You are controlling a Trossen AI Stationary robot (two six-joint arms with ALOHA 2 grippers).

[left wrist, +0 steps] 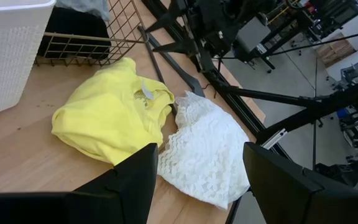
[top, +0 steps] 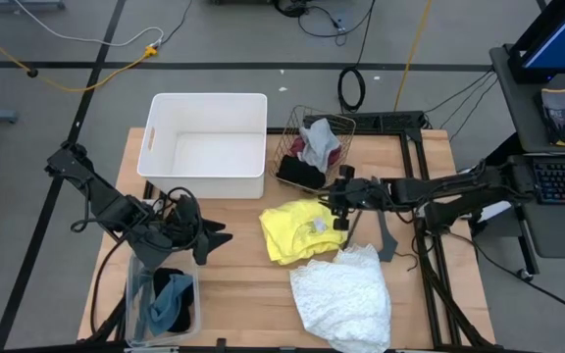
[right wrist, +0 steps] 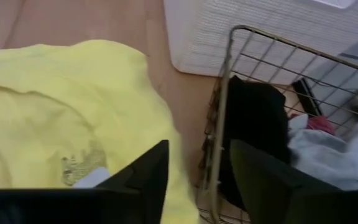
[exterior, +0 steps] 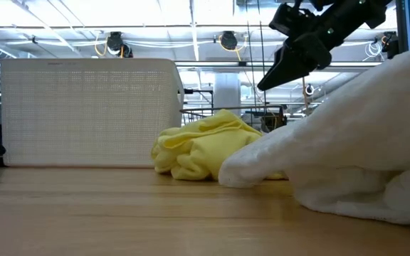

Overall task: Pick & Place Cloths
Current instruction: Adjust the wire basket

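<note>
**Locating the cloths around two empty grippers**

Looking first at what we cannot resolve: the wire basket holds a bundle in which we make out a black cloth, a grey cloth and a maroon cloth, but they overlap and their full outlines are hidden. The clear bin at the near left edge holds dark and grey-green fabric; we cannot tell whether that is one piece or two. In the low view the white lacy cloth is cut off at the right edge and covers part of the yellow cloth.

We count two arms, three containers (the wire basket, the clear bin and one white tub), one yellow cloth, one white lacy cloth and one thin dark V-shaped bar.

The right gripper hangs above the table, over the far right edge of the yellow cloth and just beside the basket. Its fingers stand apart with nothing between them. The yellow cloth lies bunched on the table below it, touching the white lacy cloth on its near side.

The left gripper is held high at the left, well apart from the yellow cloth. Its fingers are spread and hold nothing.
</note>
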